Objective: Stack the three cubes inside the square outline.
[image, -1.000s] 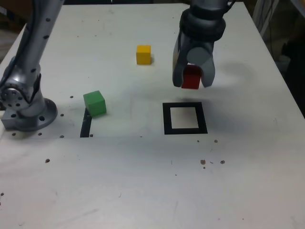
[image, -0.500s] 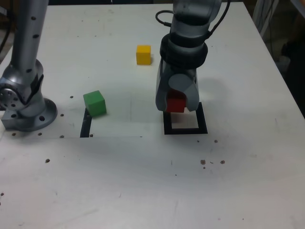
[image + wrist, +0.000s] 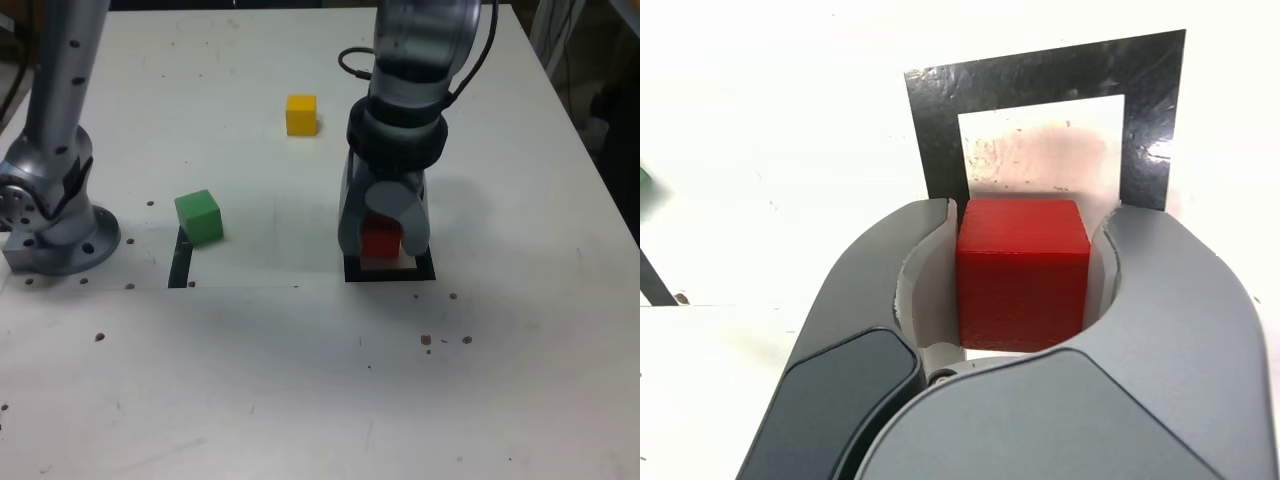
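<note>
On the exterior view's left, the green cube (image 3: 199,217) sits on the counter (image 3: 250,380), touching the black strip (image 3: 181,262). Next comes the yellow cube (image 3: 301,115), alone. Further right, the hand (image 3: 382,235) grips the red cube (image 3: 380,240) over the square outline (image 3: 390,275). The wrist view shows white middle beyond the cube, so I'd say it wants shifting that way before being lowered.
</note>
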Motion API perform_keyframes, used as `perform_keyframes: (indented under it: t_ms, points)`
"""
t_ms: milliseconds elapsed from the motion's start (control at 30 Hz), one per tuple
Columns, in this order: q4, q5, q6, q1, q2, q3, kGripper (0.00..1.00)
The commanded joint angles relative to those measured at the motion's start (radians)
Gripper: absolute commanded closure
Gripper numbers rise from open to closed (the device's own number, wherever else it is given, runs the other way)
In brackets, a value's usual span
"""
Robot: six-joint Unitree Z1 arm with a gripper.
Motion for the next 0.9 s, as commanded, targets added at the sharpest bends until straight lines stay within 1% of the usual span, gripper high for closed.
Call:
perform_keyframes:
  t_ms: [0, 67, 100, 300, 500, 600, 700, 800, 867]
  points:
    - [-0.002, -0.001, -0.002, 0.001, 0.013, 0.002, 0.67]
    - [0.003, 0.002, -0.002, 0.002, 0.014, 0.000, 0.62]
    - [0.007, 0.005, -0.002, 0.002, 0.012, -0.001, 0.58]
    - [0.005, 0.013, 0.001, 0.003, 0.014, -0.004, 0.26]
    - [-0.001, 0.015, 0.013, 0.009, 0.022, -0.002, 0.07]
    - [0.008, 0.012, 0.021, 0.012, 0.016, -0.003, 0.01]
    - [0.026, 0.018, 0.023, 0.016, -0.009, -0.003, 0.01]
    - [0.063, 0.043, 0.028, 0.039, -0.066, -0.004, 0.01]
    - [0.096, 0.065, 0.053, 0.078, -0.111, -0.003, 0.01]
